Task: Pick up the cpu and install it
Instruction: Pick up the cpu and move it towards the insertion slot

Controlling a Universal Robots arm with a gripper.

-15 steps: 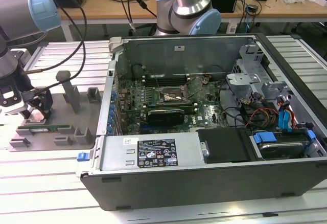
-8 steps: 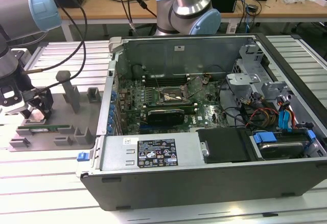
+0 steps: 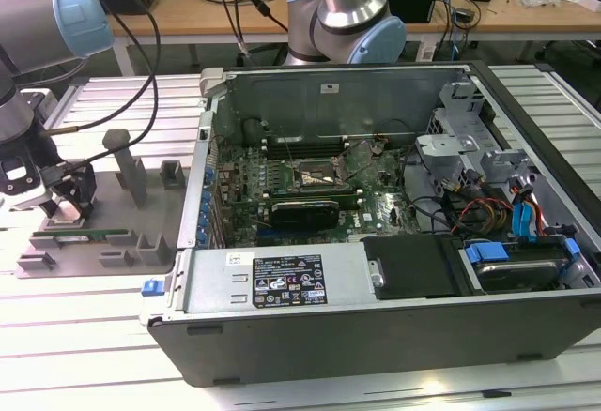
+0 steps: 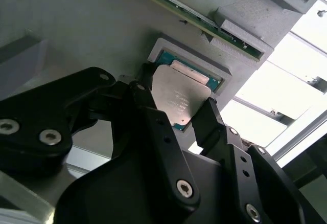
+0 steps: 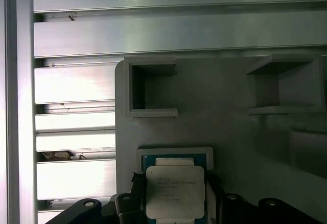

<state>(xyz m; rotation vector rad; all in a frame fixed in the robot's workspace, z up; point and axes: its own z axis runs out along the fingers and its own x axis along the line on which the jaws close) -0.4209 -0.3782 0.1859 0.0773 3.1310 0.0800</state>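
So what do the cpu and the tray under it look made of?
The cpu seems topped with brushed silver metal, softly reflective; its rim looks like green circuit board. The grey tray looks like matte plastic: dull, even, no glare.

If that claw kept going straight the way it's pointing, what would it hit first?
Most likely the cpu, lying in its recess in the grey tray: the gripper points straight at it. Whether it touches the chip yet is hard to tell.
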